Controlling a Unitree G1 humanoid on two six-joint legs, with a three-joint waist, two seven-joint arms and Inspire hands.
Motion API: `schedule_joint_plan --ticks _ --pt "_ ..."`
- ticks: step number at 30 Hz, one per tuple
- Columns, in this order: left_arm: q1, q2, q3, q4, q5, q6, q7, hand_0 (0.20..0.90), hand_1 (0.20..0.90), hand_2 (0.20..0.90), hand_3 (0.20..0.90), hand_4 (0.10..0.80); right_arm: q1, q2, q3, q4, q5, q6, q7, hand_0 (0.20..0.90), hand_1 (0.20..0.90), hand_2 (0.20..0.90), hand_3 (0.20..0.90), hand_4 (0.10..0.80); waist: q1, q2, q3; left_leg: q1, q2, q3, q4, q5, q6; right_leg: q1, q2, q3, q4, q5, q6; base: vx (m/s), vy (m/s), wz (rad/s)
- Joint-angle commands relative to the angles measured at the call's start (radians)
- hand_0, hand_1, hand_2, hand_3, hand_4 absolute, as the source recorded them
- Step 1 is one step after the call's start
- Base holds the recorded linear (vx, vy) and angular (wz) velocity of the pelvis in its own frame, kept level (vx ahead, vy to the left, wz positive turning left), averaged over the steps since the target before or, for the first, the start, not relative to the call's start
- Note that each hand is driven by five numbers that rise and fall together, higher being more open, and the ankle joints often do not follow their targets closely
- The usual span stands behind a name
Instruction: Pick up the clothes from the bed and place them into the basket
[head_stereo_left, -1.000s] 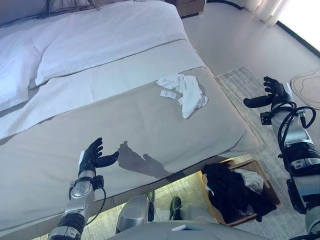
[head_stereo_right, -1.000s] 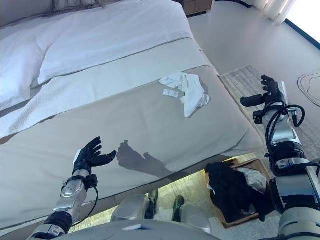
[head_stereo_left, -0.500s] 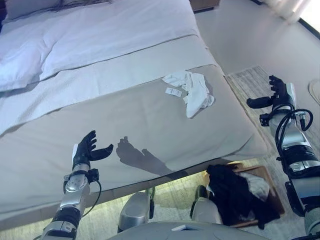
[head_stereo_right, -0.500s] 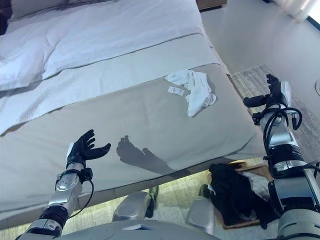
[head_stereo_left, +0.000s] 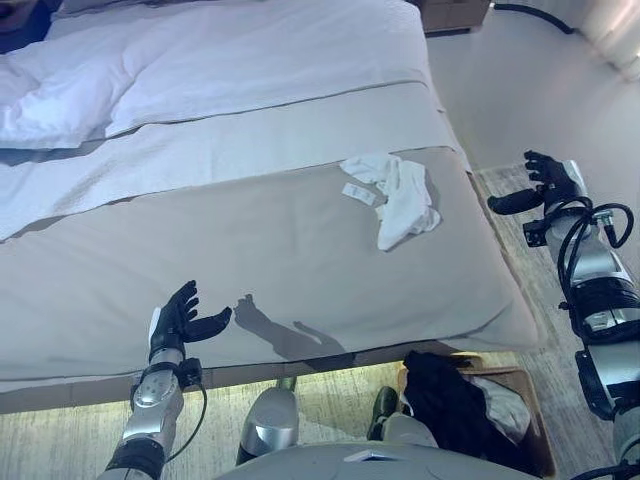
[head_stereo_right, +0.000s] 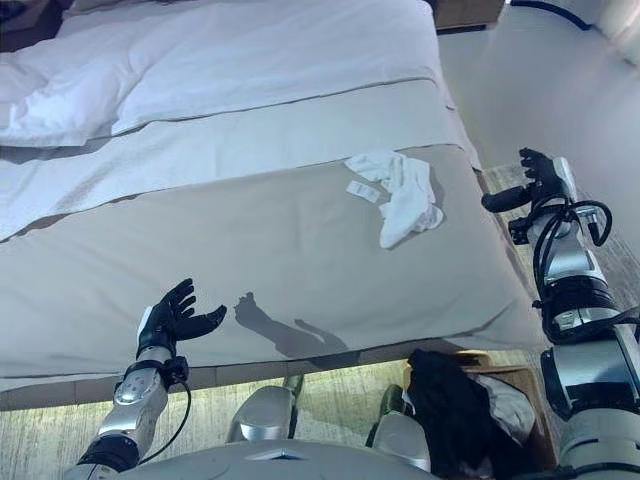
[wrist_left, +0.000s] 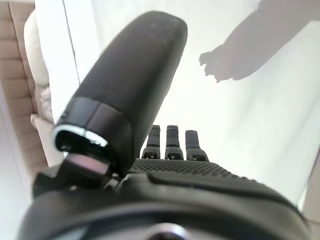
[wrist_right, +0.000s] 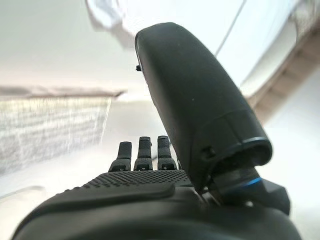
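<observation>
Since a second ago the view has been shifted rather than the things; the white clothes (head_stereo_left: 396, 194) are left on the bed (head_stereo_left: 300, 260), untouched. Both the left hand (head_stereo_left: 181, 320) and right hand (head_stereo_left: 537, 183) are held released and empty. The basket (head_stereo_left: 520, 415), already holding dark clothes, is seen on the floor below.

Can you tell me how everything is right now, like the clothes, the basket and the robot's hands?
White clothes: crumpled on the bed, untouched.
Bed: made, beige cover smooth.
Basket: on the floor beside the bed, dark clothes already inside.
Left hand: open, empty, over the bed's near edge.
Right hand: open, empty, past the bed's side.
</observation>
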Motion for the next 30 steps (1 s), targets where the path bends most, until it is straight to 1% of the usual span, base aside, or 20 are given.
schedule_joint_plan --ticks 1,6,8,10,11,14,15,19,22,25,30 --pt "0.01 0.106 -0.005 -0.084 0.051 -0.12 -0.021 0.9 0.9 0.9 0.9 0.8 -0.197 -0.075 0.094 0.034 -0.094 -0.025 -0.022 0.9 0.9 0.9 0.9 0.8 0.047 -0.027 -0.095 -0.069 -0.015 0.012 0.095 -0.071 -0.001 -0.041 -0.015 -0.037 0.153 -0.117 -0.055 -0.027 0.019 0.13" --pt "-0.035 0.137 -0.058 -0.106 0.049 -0.159 -0.037 0.9 0.9 0.9 0.9 0.8 -0.345 -0.124 0.171 0.093 -0.183 -0.025 -0.055 0.9 0.9 0.9 0.9 0.8 0.074 0.009 -0.003 -0.187 -0.038 -0.013 0.192 -0.083 -0.001 -0.142 -0.034 -0.057 0.261 -0.152 -0.079 -0.156 0.031 0.19" --pt "-0.043 0.144 -0.079 -0.126 0.035 -0.183 -0.032 0.9 0.9 0.9 0.9 0.8 -0.419 -0.145 0.229 0.105 -0.202 -0.009 -0.073 0.9 0.9 0.9 0.9 0.8 0.083 0.03 0.054 -0.255 -0.048 -0.013 0.257 -0.095 0.004 -0.221 -0.045 -0.055 0.352 -0.175 -0.093 -0.22 0.044 0.18" --pt "-0.041 0.147 -0.096 -0.145 0.024 -0.205 -0.019 0.9 0.9 0.9 0.9 0.8 -0.466 -0.155 0.264 0.116 -0.212 -0.003 -0.095 0.9 0.9 0.9 0.9 0.8 0.09 0.046 0.096 -0.323 -0.062 -0.005 0.318 -0.106 0.015 -0.296 -0.063 -0.054 0.436 -0.189 -0.103 -0.141 0.038 0.21" --pt "-0.041 0.147 -0.098 -0.148 0.021 -0.204 -0.017 0.9 0.9 0.9 0.9 0.8 -0.47 -0.155 0.267 0.117 -0.215 0.0 -0.095 0.9 0.9 0.9 0.9 0.8 0.091 0.048 0.1 -0.33 -0.064 -0.004 0.325 -0.108 0.017 -0.304 -0.065 -0.054 0.444 -0.191 -0.104 -0.121 0.036 0.16" --pt "-0.027 0.141 -0.106 -0.182 0.017 -0.226 -0.002 0.9 0.9 0.9 0.9 0.8 -0.529 -0.168 0.314 0.123 -0.243 0.029 -0.11 0.9 0.9 0.9 0.9 0.8 0.099 0.067 0.153 -0.426 -0.086 0.019 0.424 -0.13 0.035 -0.406 -0.093 -0.06 0.571 -0.215 -0.121 -0.086 0.042 0.17" --pt "-0.022 0.139 -0.107 -0.189 0.015 -0.227 0.004 0.9 0.9 0.9 0.9 0.8 -0.538 -0.168 0.321 0.129 -0.249 0.034 -0.109 0.9 0.9 0.9 0.9 0.8 0.101 0.068 0.164 -0.436 -0.09 0.023 0.463 -0.17 0.035 -0.422 -0.099 -0.051 0.62 -0.253 -0.116 0.003 0.035 0.13" --pt "-0.013 0.138 -0.109 -0.213 -0.006 -0.235 0.023 0.9 0.9 0.9 0.9 0.8 -0.577 -0.172 0.336 0.164 -0.26 0.051 -0.108 0.9 0.9 0.9 0.9 0.8 0.108 0.085 0.209 -0.515 -0.109 0.039 0.555 -0.198 0.053 -0.51 -0.122 -0.047 0.735 -0.285 -0.127 -0.051 0.035 0.02" --pt "-0.016 0.14 -0.111 -0.224 -0.015 -0.234 0.028 0.9 0.9 0.9 0.9 0.8 -0.592 -0.174 0.341 0.177 -0.261 0.063 -0.116 0.9 0.9 0.9 0.9 0.8 0.109 0.091 0.222 -0.549 -0.116 0.04 0.589 -0.206 0.056 -0.545 -0.127 -0.042 0.773 -0.297 -0.13 -0.041 0.001 0.09" --pt "-0.01 0.147 -0.116 -0.259 -0.039 -0.261 0.024 0.9 0.9 0.9 0.9 0.8 -0.613 -0.186 0.353 0.202 -0.261 0.079 -0.129 0.9 0.9 0.9 0.9 0.8 0.11 0.105 0.222 -0.63 -0.121 0.044 0.65 -0.221 0.065 -0.627 -0.127 -0.033 0.833 -0.313 -0.141 -0.042 -0.034 0.01" --pt "-0.002 0.156 -0.12 -0.308 -0.049 -0.271 0.037 0.9 0.9 0.9 0.9 0.8 -0.645 -0.197 0.368 0.239 -0.256 0.093 -0.135 0.9 0.9 0.9 0.9 0.8 0.112 0.119 0.222 -0.696 -0.122 0.048 0.7 -0.234 0.072 -0.696 -0.127 -0.021 0.879 -0.325 -0.149 -0.008 -0.013 0.01"
